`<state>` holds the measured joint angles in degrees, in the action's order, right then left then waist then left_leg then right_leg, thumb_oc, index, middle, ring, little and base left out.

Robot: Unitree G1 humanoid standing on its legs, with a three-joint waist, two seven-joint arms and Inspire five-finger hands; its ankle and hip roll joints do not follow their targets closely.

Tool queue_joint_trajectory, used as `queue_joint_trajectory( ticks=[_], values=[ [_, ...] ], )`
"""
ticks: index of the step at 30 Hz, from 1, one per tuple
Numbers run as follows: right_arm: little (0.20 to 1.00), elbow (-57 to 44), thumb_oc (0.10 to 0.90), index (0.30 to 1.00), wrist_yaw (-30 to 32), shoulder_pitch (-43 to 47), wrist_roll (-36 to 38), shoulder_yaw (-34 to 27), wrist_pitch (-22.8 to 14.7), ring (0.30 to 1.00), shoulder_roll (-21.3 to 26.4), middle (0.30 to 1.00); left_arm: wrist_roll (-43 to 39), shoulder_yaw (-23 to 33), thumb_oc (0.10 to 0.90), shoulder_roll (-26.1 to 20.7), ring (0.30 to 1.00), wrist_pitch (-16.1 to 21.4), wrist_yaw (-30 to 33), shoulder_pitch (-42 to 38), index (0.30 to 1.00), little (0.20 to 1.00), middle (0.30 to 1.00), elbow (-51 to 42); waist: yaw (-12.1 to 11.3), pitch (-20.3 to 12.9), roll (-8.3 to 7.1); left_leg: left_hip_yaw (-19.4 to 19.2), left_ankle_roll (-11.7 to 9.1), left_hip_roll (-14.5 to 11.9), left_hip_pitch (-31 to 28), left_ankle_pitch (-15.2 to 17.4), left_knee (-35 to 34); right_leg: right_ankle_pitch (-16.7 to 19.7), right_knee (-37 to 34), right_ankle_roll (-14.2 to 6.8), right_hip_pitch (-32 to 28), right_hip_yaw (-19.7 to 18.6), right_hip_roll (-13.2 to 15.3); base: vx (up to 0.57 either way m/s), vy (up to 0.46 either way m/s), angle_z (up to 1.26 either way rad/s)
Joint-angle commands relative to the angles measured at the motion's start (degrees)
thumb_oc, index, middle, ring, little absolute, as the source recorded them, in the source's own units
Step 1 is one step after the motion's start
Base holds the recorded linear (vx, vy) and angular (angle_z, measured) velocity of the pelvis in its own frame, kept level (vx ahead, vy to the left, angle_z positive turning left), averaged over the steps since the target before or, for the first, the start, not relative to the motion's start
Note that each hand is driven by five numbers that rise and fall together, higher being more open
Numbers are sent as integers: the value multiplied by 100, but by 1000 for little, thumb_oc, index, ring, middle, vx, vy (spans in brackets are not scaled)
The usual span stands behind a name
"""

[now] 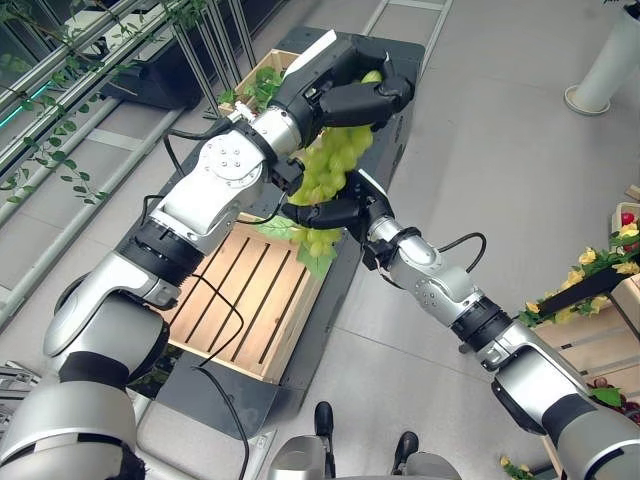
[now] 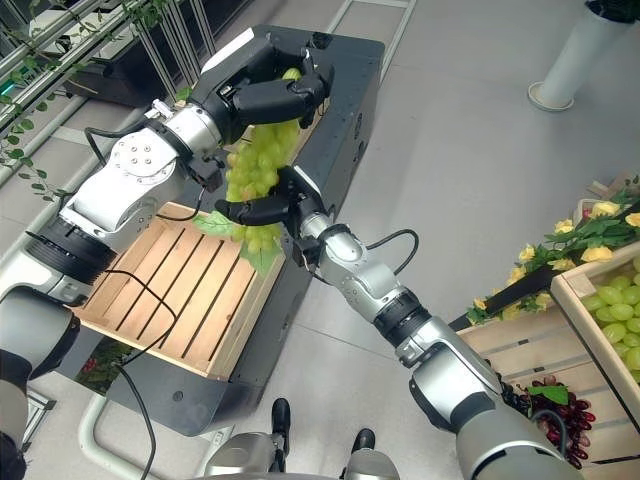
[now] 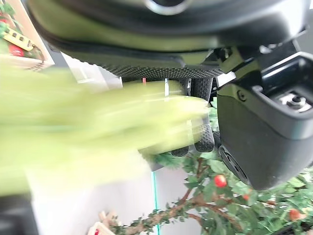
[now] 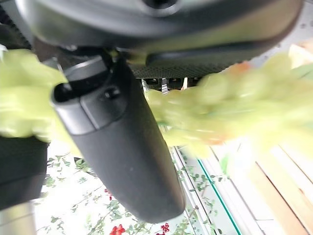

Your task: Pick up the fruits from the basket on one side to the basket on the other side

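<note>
- Overhead, a bunch of pale green grapes (image 1: 335, 165) hangs in the air above the far end of the shallow slatted wooden crate (image 1: 245, 300), which sits on a dark grey stand (image 2: 330, 200).
- Above that crate, the left hand (image 1: 345, 85) has its dark fingers and thumb curled round the top of the grape bunch, pinching it from the side.
- Beneath the left hand, the right hand (image 2: 270, 207) has its fingers spread open at the lower part of the same bunch, with a green leaf (image 2: 262, 255) dangling just below it over the crate's edge.
- Both wrist views show blurred green grapes (image 4: 230, 107) pressed close against each hand's fingers (image 3: 203, 139).
- Well apart from the slatted crate, at the robot's right, a pale wooden box (image 2: 610, 330) holds more green grapes, with dark red grapes (image 2: 560, 410) beside it and yellow flowers (image 2: 590, 235) along a branch.
- Beyond the crate's far end, another wooden box with green leaves (image 1: 262, 85) sits on the stand.
</note>
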<state>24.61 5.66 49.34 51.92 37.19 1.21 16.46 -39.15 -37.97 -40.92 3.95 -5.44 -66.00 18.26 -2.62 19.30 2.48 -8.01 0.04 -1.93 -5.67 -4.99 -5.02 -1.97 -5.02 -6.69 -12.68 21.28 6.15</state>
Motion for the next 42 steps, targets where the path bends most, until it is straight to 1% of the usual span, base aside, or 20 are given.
queue_joint_trajectory(
  ticks=[1, 6, 7, 8, 9, 10, 11, 15, 22, 26, 28, 29, 30, 31, 32, 33, 34, 39, 41, 42],
  values=[
    [300, 200, 400, 300, 127, 222, 236, -90, -1050, 300, -770, 300, -198, 72, 400, 620, 300, 441, 371, -881, 300, 300, 300, 717, -98, -1658, -5, 137, -401, -84, -110, 611, 2, -179, 66, 304, 96, 60, 21, 0, 0, 0],
    [300, 117, 400, 300, 324, 213, 66, -160, -1192, 300, -748, 300, -142, 153, 400, 579, 300, 335, 545, -779, 300, 300, 300, 848, -75, -1674, 6, 120, -394, -92, -116, 615, 2, -171, 52, 301, 102, 29, 19, 0, 0, 0],
    [300, 78, 400, 300, 375, 168, 20, -184, -1266, 300, -709, 300, -114, 194, 453, 526, 380, 302, 596, -735, 380, 380, 380, 960, -66, -1677, 6, 107, -390, -96, -114, 609, 2, -166, 47, 299, 105, 21, 23, 0, 0, 0],
    [300, 56, 400, 300, 439, 160, -41, -204, -1283, 300, -693, 300, -35, 222, 546, 505, 519, 244, 620, -710, 519, 519, 519, 1051, -65, -1676, 5, 98, -390, -101, -112, 604, 2, -161, 48, 298, 108, 20, 24, 0, 0, 0],
    [300, 52, 400, 300, 455, 157, -57, -206, -1286, 300, -691, 300, -3, 226, 800, 504, 900, 225, 636, -707, 900, 900, 900, 1063, -65, -1677, 5, 96, -390, -102, -112, 604, 2, -161, 48, 298, 109, 19, 24, 0, 0, 0],
    [300, 56, 400, 300, 500, 161, -116, -222, -1305, 300, -674, 300, 159, 237, 800, 494, 900, 166, 701, -687, 900, 900, 900, 1120, -60, -1671, 8, 92, -388, -105, -117, 604, 2, -159, 50, 299, 111, 14, 25, 0, 0, 0],
    [300, 36, 400, 300, 588, 153, -231, -273, -1332, 300, -639, 300, 288, 265, 800, 437, 900, 34, 916, -639, 900, 900, 900, 1247, -53, -1667, 7, 89, -381, -103, -116, 602, 2, -151, 48, 292, 117, 3, 24, 0, 0, 0],
    [300, -145, 400, 300, 721, 66, -269, -331, -1344, 300, -546, 300, 230, 402, 800, 344, 900, -72, 1191, -518, 900, 900, 900, 1644, -23, -1646, 13, 59, -376, -107, -137, 604, 2, -164, 66, 288, 123, -30, 22, 0, 0, 0],
    [300, -249, 400, 300, 734, -247, -277, -521, -1331, 300, -421, 300, -28, 863, 800, 332, 900, 105, 1500, -123, 900, 900, 900, 2273, 74, -1629, 21, 35, -370, -117, -145, 602, 2, -155, 44, 306, 125, -67, 9, 0, 0, 0],
    [300, -258, 400, 300, 661, -326, -273, -583, -1354, 300, -363, 300, -229, 1041, 800, 309, 900, 447, 1680, -19, 900, 900, 900, 2365, 107, -1620, 1, 6, -379, -125, -147, 595, 2, -138, 25, 312, 128, -87, 2, 0, 0, 0],
    [300, -266, 400, 300, 567, -391, -255, -643, -1355, 300, -292, 300, -455, 1224, 800, 307, 900, 1021, 1926, 52, 900, 900, 900, 2329, 122, -1622, -19, -9, -384, -129, -157, 598, 2, -134, 19, 320, 125, -105, -3, 0, 0, 0],
    [300, -262, 400, 300, 561, -394, -256, -646, -1359, 300, -287, 300, -481, 1237, 800, 308, 900, 999, 1910, 57, 900, 900, 900, 2324, 124, -1625, -20, -9, -384, -130, -156, 597, 2, -134, 18, 321, 125, -104, -3, 35, 6, -1],
    [300, -232, 400, 300, 462, -477, -298, -721, -1423, 300, -239, 300, -471, 1465, 800, 325, 900, 1402, 2285, 174, 900, 900, 900, 2241, 131, -1617, -40, -23, -395, -145, -181, 609, 2, -148, 30, 335, 116, -125, -10, 0, 0, 0],
    [300, -230, 400, 300, 454, -481, -299, -725, -1427, 300, -236, 300, -437, 1482, 800, 326, 900, 1465, 2342, 184, 900, 900, 900, 2234, 136, -1624, -41, -19, -393, -144, -168, 602, 2, -137, 21, 337, 123, -121, -10, 42, 6, -3],
    [300, -255, 400, 300, 407, -582, -348, -786, -1499, 300, -225, 300, -176, 1704, 800, 340, 900, 1603, 2658, 378, 900, 900, 900, 2184, 148, -1619, -63, -27, -403, -158, -192, 612, 2, -160, 48, 346, 122, -155, -16, 18, 6, -4],
    [300, -263, 400, 300, 405, -597, -356, -791, -1513, 300, -222, 300, -120, 1733, 800, 342, 900, 1617, 2703, 409, 900, 900, 900, 2179, 155, -1626, -66, -22, -400, -158, -180, 605, 2, -150, 42, 348, 131, -154, -17, 27, 8, -4],
    [300, -347, 400, 300, 412, -633, -438, -826, -1533, 300, -213, 300, 140, 1845, 800, 338, 900, 1673, 2794, 559, 900, 900, 900, 2194, 174, -1627, -85, -29, -400, -164, -180, 609, 2, -158, 50, 355, 143, -177, -24, 9, 8, -5],
    [300, -822, 400, 300, 357, -822, -894, -1061, -1564, 300, -10, 300, 477, 2118, 800, 407, 900, 1645, 2341, 1253, 900, 900, 900, 2098, 247, -1584, -121, -94, -383, -194, -229, 649, 2, -194, 86, 375, 164, -295, -58, 7, 17, -9],
    [300, -1050, 400, 300, 192, -986, -1000, -1245, -1565, 300, 134, 300, 641, 2254, 800, 505, 900, 1675, 2185, 1639, 900, 900, 900, 1988, 296, -1572, -145, -112, -363, -205, -235, 659, 2, -180, 77, 374, 182, -350, -73, 5, 22, -10],
    [300, -1284, 400, 300, -4, -1204, -1136, -1453, -1573, 300, 274, 300, 800, 2390, 800, 620, 900, 1657, 2060, 2128, 900, 900, 900, 1738, 334, -1553, -172, -151, -347, -217, -268, 678, 2, -174, 76, 370, 182, -414, -88, 11, 21, -10]
  ],
)
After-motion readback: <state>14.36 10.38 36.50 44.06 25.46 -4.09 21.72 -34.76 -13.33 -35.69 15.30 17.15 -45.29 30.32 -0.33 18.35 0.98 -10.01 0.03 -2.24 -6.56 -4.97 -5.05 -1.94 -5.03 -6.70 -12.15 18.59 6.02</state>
